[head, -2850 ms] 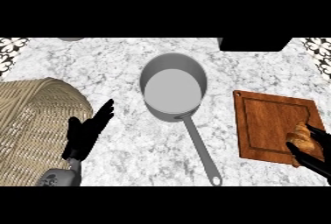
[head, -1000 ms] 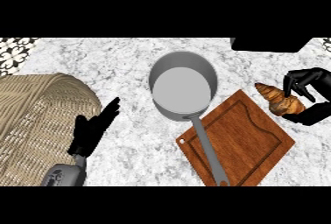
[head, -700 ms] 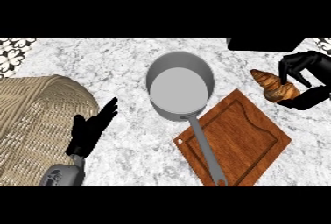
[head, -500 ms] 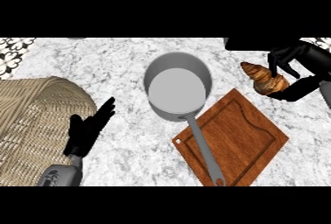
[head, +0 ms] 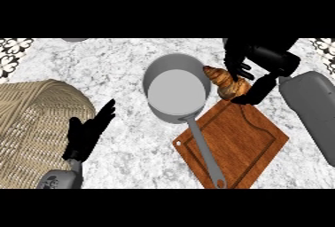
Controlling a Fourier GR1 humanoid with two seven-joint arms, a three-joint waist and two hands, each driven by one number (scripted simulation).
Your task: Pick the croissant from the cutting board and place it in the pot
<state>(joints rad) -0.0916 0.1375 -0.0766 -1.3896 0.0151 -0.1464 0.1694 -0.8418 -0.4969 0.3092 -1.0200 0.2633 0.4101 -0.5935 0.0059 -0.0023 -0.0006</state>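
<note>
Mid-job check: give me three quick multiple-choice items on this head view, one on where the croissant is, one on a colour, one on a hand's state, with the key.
1. Where is the croissant?
A. in the right hand, at the rim of the pot
B. lying inside the pot
C. out of view

2. What colour is the cutting board?
A. white
B. reddish brown
C. green

3. How is the left hand?
A. open, holding nothing
B. curled round the pot's handle
C. shut on a spoon

Key:
1 A: the right hand curls round the croissant and the pot's inside is bare.
2 B: the board shows a reddish wood grain.
3 A: its fingers are straight, apart from the pot.
</note>
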